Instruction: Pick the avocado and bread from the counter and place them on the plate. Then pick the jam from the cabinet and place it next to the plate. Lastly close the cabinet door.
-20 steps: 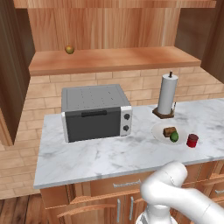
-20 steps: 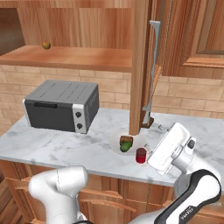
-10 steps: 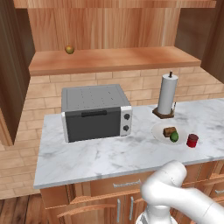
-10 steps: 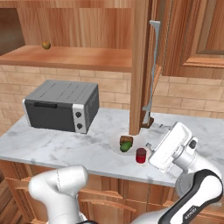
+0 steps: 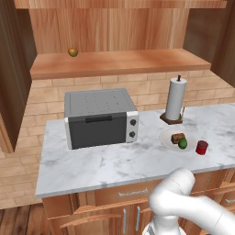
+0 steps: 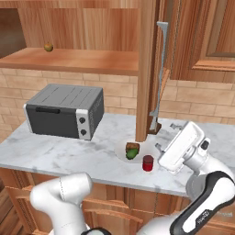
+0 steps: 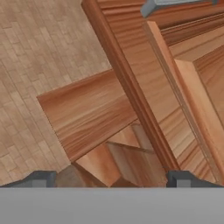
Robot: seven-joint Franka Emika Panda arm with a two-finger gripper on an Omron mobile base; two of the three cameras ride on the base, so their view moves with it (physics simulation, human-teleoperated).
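The white plate lies on the marble counter with the brown bread and the dark green avocado on it. The red jam stands on the counter just right of the plate. From the right base, bread, avocado and jam sit below the open cabinet door. My gripper hovers right of the jam, tilted up toward the door, open and holding nothing. In the hand view my gripper faces the door's edge.
A grey toaster oven stands at the counter's left. A paper towel holder stands behind the plate. A yellowish-brown round fruit rests on the cabinet shelf. The door carries a long silver handle.
My hand has drifted slightly up and to the right, away from the jam. The jaws have stayed wide apart. Plate, food and jar have not moved.
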